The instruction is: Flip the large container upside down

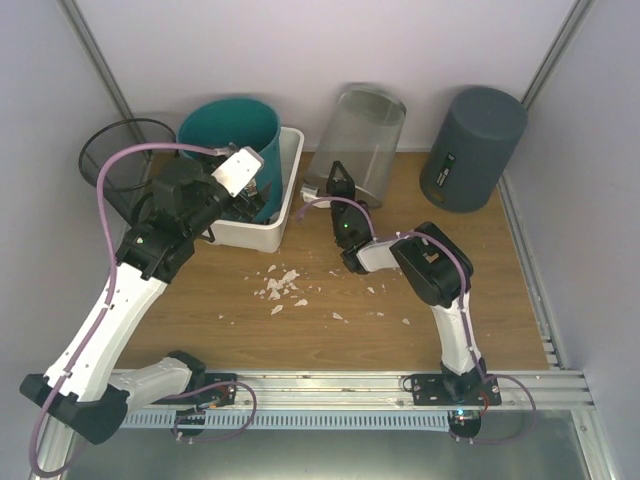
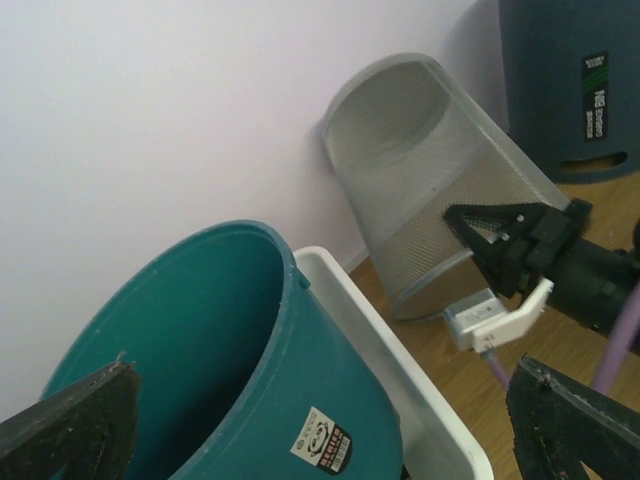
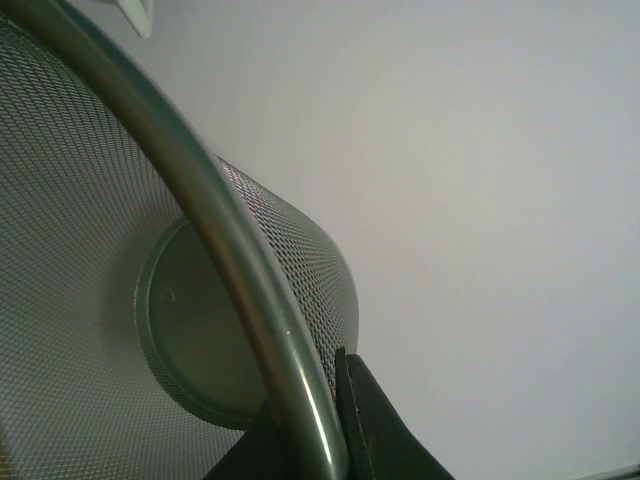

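So the right tool (image 1: 340, 186) is clamped shut on the rim of the silver mesh bin (image 1: 365, 140), which I'm taking as the large container. The bin sits at the back of the bench (image 1: 500, 300), tipped over with its closed base up near the back wall and its open mouth facing the arms. It's about halfway to upside down by my guess. The left tool (image 1: 258, 192) is spread as wide as it goes with nothing in it, hanging over the teal bin (image 1: 230, 125) that stands in the white tub (image 1: 288, 170).

What worries me:
- That grip is just a pinch on a thin round rim. If the bin swings as it goes over, I reckon it slips out and rolls away.
- The base looks very close to the wall, so it could jam or scrape there.
- The white tub is just beside it, so a sideways flop would hit that.

As for writing, the dark grey bin (image 1: 475, 145) has a black label (image 2: 597, 95) with green stripes and white text, too small to read. The teal bin's sticker (image 2: 322, 448) is part white with dark print, part black with light print, also unreadable
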### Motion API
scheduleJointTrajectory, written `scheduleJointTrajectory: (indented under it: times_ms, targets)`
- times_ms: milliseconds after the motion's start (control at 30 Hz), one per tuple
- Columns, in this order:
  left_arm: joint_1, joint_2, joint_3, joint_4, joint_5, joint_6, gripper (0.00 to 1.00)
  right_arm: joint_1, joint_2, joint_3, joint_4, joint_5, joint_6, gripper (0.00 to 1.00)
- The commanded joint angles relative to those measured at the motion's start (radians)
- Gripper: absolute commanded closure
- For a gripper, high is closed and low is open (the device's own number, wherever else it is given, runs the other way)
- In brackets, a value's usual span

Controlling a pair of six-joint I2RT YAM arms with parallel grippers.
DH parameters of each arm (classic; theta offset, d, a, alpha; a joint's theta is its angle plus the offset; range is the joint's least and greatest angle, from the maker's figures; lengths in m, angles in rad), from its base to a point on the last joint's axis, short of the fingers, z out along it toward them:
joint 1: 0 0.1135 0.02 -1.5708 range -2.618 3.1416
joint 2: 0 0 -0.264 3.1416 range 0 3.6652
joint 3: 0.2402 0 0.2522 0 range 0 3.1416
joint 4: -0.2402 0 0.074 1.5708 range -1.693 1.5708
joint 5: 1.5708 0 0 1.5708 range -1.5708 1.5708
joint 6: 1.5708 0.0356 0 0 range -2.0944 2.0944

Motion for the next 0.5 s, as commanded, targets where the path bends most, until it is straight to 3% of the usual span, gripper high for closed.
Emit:
scheduleJointTrajectory:
  times_ms: [0,467]
  targets:
    - [0.016,0.0,-0.046,0.107,0.053,-0.012,0.01,-0.028,0.084,0.067,0.529,-0.029,-0.035,0.99]
    - [0.044,-0.008,-0.106,0.121,0.136,-0.043,0.01,0.0,0.138,0.041,0.528,0.099,-0.03,0.98]
